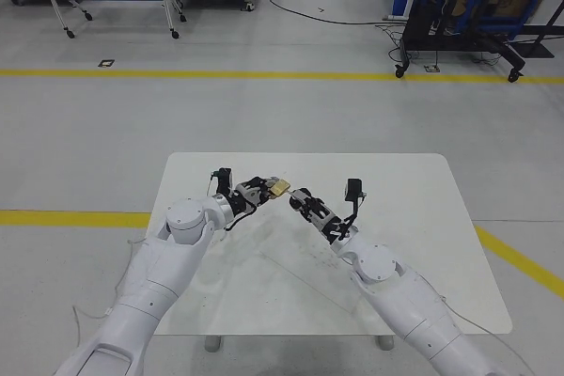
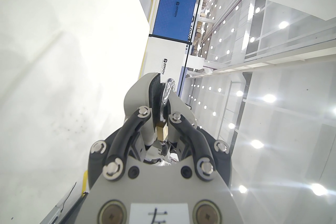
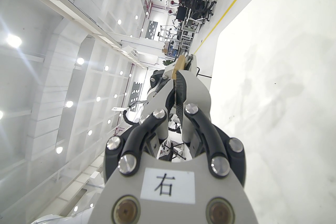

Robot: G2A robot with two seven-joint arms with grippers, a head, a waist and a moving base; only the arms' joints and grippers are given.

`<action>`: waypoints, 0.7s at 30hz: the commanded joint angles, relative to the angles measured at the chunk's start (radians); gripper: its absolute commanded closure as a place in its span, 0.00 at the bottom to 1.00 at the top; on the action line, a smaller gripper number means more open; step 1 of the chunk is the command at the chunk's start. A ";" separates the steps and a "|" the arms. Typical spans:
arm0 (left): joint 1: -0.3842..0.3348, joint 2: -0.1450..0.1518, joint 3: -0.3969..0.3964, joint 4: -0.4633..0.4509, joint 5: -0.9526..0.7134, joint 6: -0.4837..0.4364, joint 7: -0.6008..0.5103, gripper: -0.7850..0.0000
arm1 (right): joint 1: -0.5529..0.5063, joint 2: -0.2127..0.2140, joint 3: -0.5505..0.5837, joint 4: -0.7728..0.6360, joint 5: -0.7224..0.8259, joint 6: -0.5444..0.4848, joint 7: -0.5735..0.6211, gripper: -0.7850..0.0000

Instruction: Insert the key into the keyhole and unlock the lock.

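A brass padlock (image 1: pixel 279 187) with a silver shackle (image 2: pixel 168 89) hangs in the air above the white table's back middle. My left gripper (image 1: pixel 261 188) is shut on it; in the left wrist view the brass body (image 2: pixel 162 131) sits between the fingers, toward the palm. My right gripper (image 1: pixel 297 196) faces it from the other side, fingertips right at the padlock body (image 3: pixel 179 65). The right gripper (image 3: pixel 179 73) is shut on the key, of which a thin dark edge (image 3: pixel 174 93) shows between the pads. Whether the key tip is in the keyhole is hidden.
The white table (image 1: pixel 404 197) is bare around and under both arms. Beyond its far edge lies grey floor with yellow lines, and a dark wheeled frame (image 1: pixel 461 42) stands far back on the right.
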 commanded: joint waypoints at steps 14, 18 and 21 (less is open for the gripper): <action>0.023 0.002 -0.006 -0.041 0.065 -0.011 0.049 1.00 | 0.004 -0.020 0.002 0.007 -0.074 0.051 -0.059 1.00; 0.035 0.001 -0.005 -0.053 0.082 -0.012 0.065 1.00 | 0.003 -0.025 0.001 0.010 -0.083 0.054 -0.062 1.00; 0.036 0.000 -0.005 -0.054 0.084 -0.014 0.066 1.00 | 0.005 -0.029 0.000 0.013 -0.086 0.060 -0.057 1.00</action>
